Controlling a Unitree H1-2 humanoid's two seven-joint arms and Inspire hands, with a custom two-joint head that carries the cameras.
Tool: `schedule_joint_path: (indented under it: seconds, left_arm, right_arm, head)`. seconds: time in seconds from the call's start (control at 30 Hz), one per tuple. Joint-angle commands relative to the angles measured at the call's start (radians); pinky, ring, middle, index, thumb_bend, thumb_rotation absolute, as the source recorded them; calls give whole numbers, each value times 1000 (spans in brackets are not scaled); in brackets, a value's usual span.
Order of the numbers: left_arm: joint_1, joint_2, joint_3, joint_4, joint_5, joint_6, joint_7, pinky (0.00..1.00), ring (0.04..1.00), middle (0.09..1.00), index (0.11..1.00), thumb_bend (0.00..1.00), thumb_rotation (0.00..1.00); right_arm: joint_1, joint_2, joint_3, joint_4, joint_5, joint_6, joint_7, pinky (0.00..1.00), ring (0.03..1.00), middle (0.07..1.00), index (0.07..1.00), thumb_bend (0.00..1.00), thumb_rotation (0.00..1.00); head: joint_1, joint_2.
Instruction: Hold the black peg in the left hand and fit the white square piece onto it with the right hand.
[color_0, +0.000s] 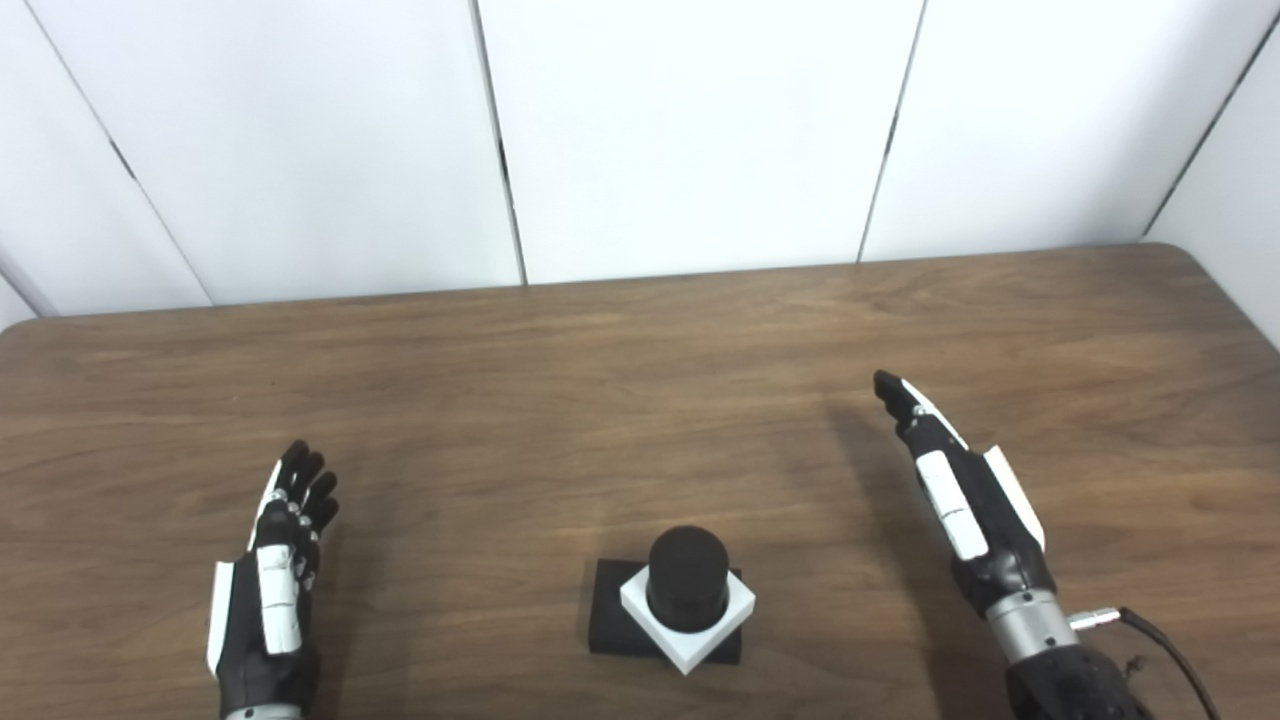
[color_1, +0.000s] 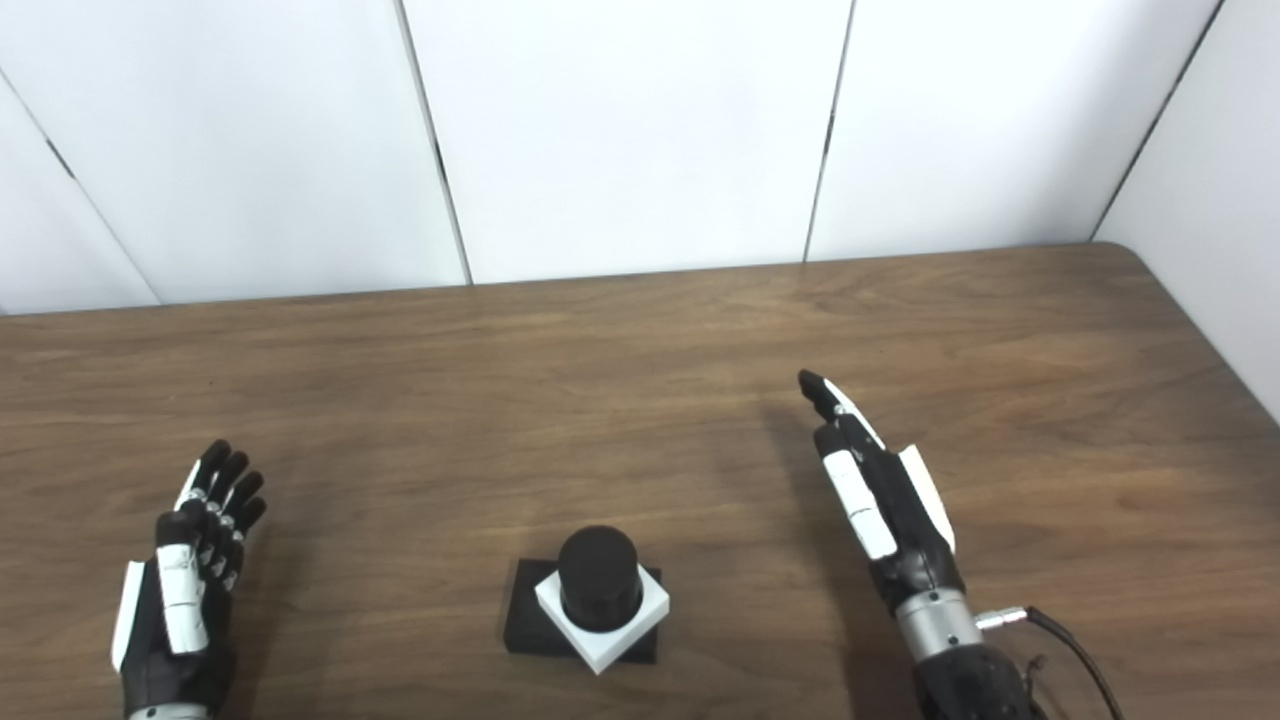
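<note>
Already the white square plastic piece (color_0: 688, 619) rings the black cylindrical peg (color_0: 687, 578) askew on the wooden bench (color_0: 640, 400), both the left hand (color_0: 272, 590) and the right hand (color_0: 965, 510) spread empty, so a nudge could probably unseat it.

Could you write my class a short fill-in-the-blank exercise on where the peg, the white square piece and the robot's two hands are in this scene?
1. The white square piece sits around the black ____, on its black base.
2. The left hand is open and holds ____.
3. The right hand hovers to the ____ of the assembly, apart from it.
4. Everything rests on a brown ____ table.

Missing words: peg; nothing; right; wooden
</note>
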Motion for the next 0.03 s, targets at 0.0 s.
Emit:
schedule_joint_path:
  seconds: [0.0]
  left_arm:
    - [55,-22,-15,-9,-3,-18,-2,944,939,953,954,643,963]
  right_arm:
    - [70,45,-1,-19,42,-15,-26,999,947,919,924,503,1000]
  head:
    - [-3,2]
